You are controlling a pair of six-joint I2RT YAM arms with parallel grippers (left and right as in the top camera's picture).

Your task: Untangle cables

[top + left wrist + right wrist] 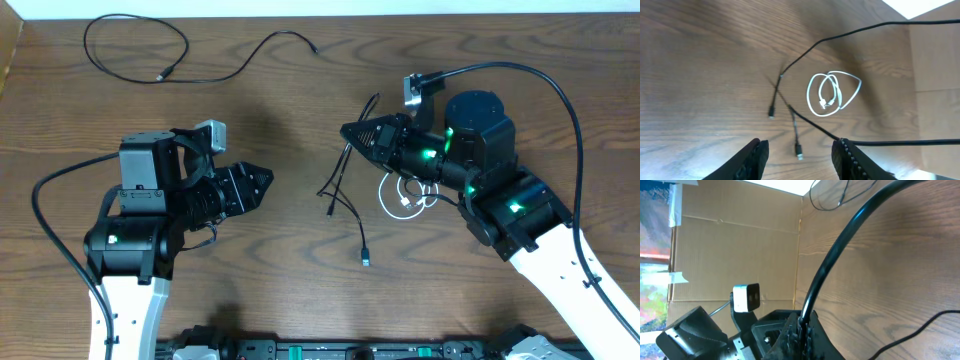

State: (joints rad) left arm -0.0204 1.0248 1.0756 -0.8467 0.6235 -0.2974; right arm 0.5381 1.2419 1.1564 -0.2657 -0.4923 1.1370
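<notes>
The left gripper (264,183) hovers over the wooden table (270,270) with its two fingers apart and nothing between them, pointing toward the middle of the table. The right gripper (347,131) faces it from the other side, fingers pressed together on a black cable (362,238). In the right wrist view that cable rises straight out from between the closed fingers (801,330). From the grip its strands run down to the table and spread out, one short plug end lying near the left and a longer end trailing toward the front edge. In the left wrist view these strands stay apart just ahead of the open fingers (756,156)

The white cable (404,203) lies in a small loose coil just beside the black strands, partly under the right arm, and seems clear of them (824,103)

The second black cable (163,75) lies alone at the far left of the table, well apart from the others, in one wide open loop with a long wavy tail
</notes>
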